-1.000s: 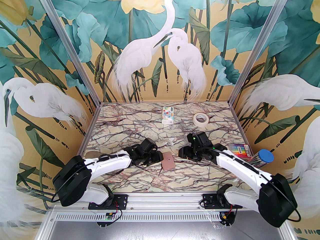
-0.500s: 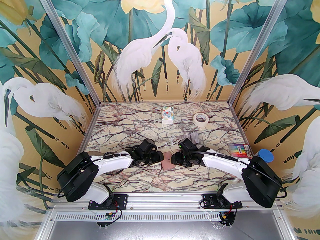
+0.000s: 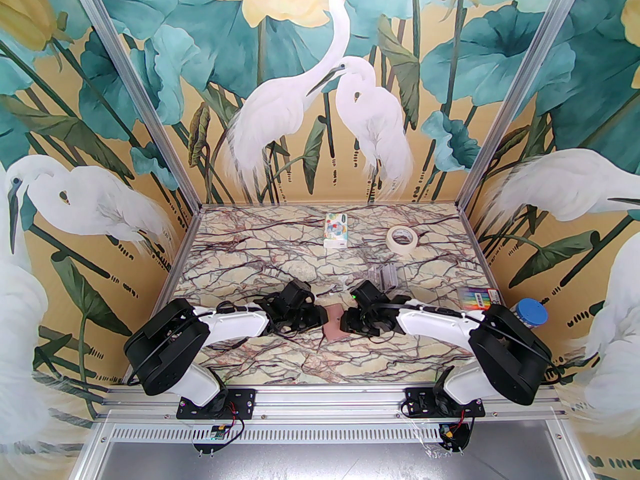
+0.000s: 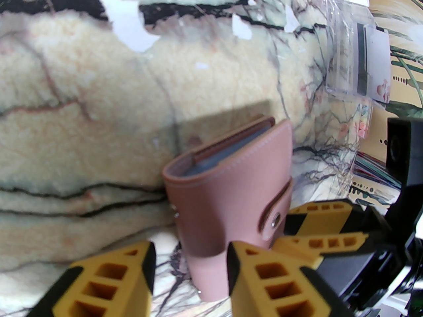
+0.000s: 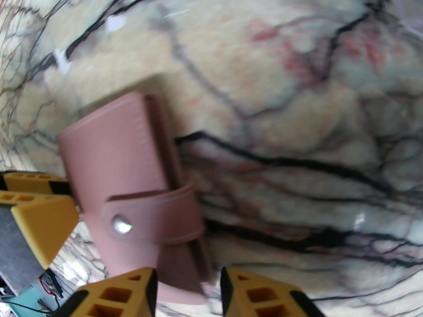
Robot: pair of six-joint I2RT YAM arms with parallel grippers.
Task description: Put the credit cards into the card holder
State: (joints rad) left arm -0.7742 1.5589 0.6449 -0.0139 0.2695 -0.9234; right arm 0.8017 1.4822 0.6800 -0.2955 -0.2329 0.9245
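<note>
left gripper point(image 4: 191, 253) and right gripper point(image 5: 188, 276) closer in, jaws narrower yet open astride card holder point(image 4: 231, 183)

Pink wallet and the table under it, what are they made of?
The wallet looks like smooth, matte leather or fake leather: pale stitching runs along its edges, and its snap is shiny, probably metal. The table looks like marble, but white flaked patches suggest a printed film.

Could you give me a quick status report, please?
Left gripper, right gripper straddling card holder, jaws apart. Holder snapped shut. Cards in clear box. No obstruction seen.
</note>
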